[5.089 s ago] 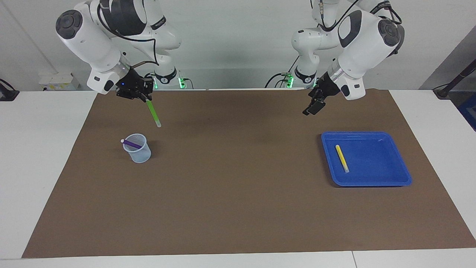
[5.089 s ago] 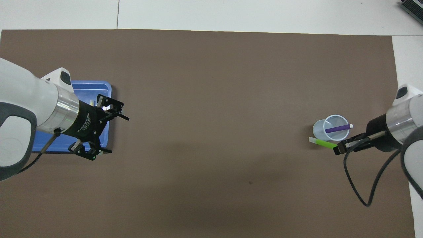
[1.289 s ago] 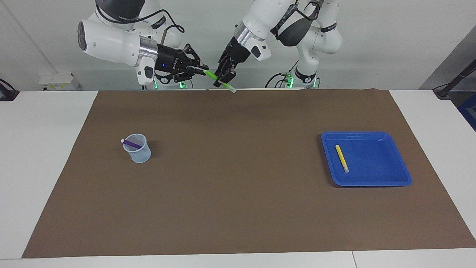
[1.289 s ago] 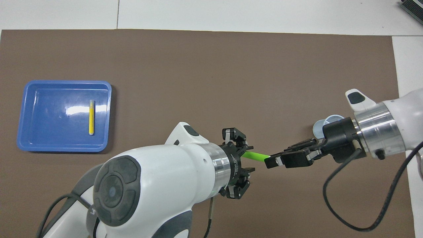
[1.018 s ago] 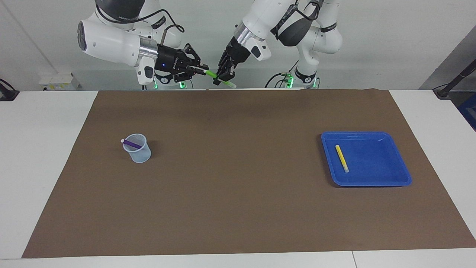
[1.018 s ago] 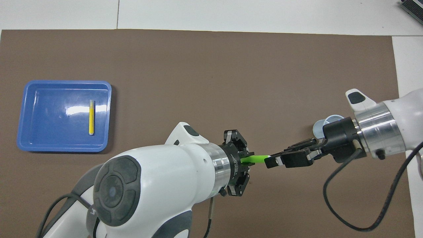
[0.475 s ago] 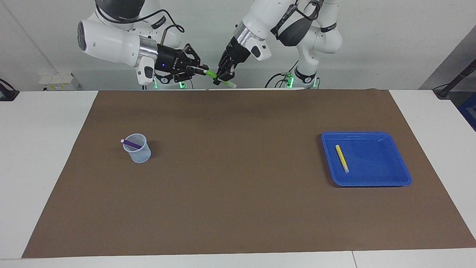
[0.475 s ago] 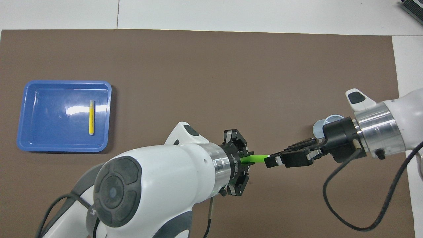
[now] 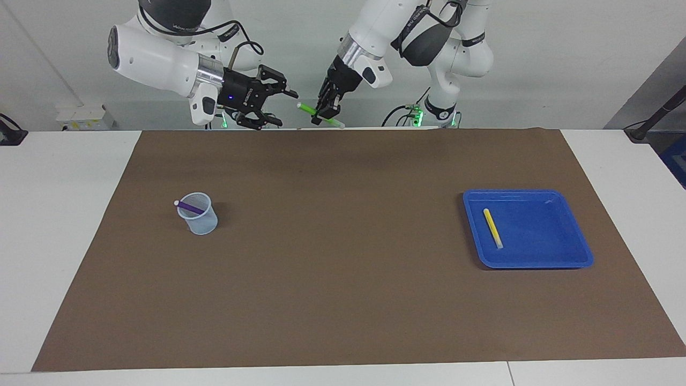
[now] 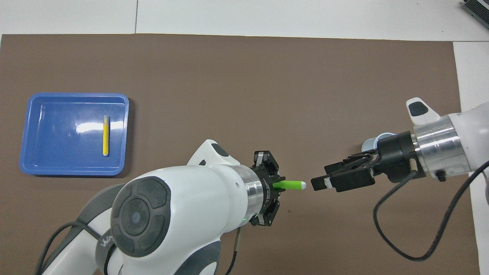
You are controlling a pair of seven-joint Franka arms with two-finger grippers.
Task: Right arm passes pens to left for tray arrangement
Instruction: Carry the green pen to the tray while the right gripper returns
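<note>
1. Brown matte mat (image 9: pixel 343 268) covers most of a white table (image 9: pixel 64 214), with a pale wall at the robots' end.
2. At the right arm's end of the mat stands a small translucent pale-blue cup (image 9: pixel 199 215), round and tapered, with the purple pen (image 9: pixel 188 206) leaning in it, its pale tip over the rim.
3. Above the mat's edge nearest the robots, the right gripper (image 9: pixel 280 107), a black linkage hand, hangs in the air with its fingers spread apart and nothing between them.
4. Just beside it, clear of its fingertips, the left gripper (image 9: pixel 323 113), also black, is clamped on the green pen (image 9: pixel 307 110). The slim pen slants, its pale end pointing toward the right gripper with a small gap between them.
5. At the left arm's end lies the tray (image 9: pixel 568 257), shallow glossy blue plastic, roughly square with rounded corners and a raised rim.
6. Inside it, the yellow pen (image 9: pixel 492 227) lies flat on the tray floor, near the rim that faces the table's middle.
</note>
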